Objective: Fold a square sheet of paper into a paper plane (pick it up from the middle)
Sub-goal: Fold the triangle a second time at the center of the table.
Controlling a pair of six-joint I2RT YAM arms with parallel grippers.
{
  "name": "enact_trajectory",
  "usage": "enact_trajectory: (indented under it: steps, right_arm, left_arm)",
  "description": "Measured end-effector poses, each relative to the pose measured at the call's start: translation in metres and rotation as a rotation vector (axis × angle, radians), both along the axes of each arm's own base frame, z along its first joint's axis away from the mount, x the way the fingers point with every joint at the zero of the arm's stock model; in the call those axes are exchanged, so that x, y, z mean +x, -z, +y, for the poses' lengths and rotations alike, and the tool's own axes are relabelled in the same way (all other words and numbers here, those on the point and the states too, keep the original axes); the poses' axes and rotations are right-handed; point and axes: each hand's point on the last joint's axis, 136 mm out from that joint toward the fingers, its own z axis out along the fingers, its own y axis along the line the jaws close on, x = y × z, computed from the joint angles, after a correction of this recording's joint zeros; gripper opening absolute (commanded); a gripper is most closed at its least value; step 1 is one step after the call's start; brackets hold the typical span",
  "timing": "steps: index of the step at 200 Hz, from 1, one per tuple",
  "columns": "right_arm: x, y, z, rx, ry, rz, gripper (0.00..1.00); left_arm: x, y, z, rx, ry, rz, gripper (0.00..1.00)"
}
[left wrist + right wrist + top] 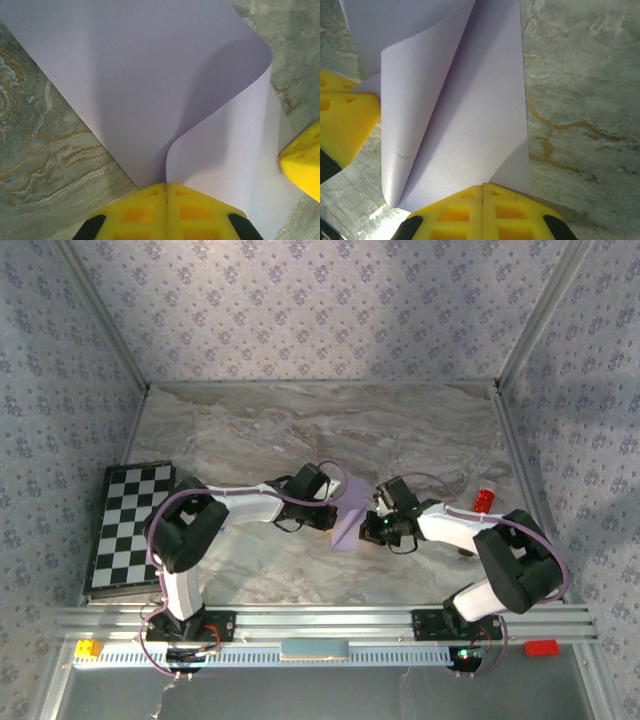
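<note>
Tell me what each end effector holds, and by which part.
Both pinch the square sheet of paper: the left end effector at its left edge, the right end effector at its right edge.

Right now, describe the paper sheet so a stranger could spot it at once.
On the grey marbled tabletop, look midway between the two white robot arms. There a thin, pale lilac sheet of paper curls upward, pinched by the left claw and the right claw. It is plain, unlike the black-and-white chequered board at the left edge.
</note>
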Motion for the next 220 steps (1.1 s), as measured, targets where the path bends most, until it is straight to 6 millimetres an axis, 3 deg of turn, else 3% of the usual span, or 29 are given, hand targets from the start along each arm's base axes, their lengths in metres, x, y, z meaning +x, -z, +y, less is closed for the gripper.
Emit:
enact_trajectory:
  steps: [35, 129, 220]
  right_arm:
    - [0.003, -0.004, 0.003, 0.031, 0.011, -0.009, 0.02]
    - [0.033, -0.042, 0.037, 0.251, 0.075, -0.115, 0.0]
    - [0.032, -0.013, 0.044, 0.248, 0.09, -0.044, 0.0]
  left_arm:
    - [0.001, 0.0, -0.002, -0.002, 0.003, -0.003, 0.0]
    - [0.002, -0.001, -0.006, -0.009, 0.017, 0.002, 0.0]
    - [0.002, -0.001, -0.007, -0.01, 0.025, 0.003, 0.0]
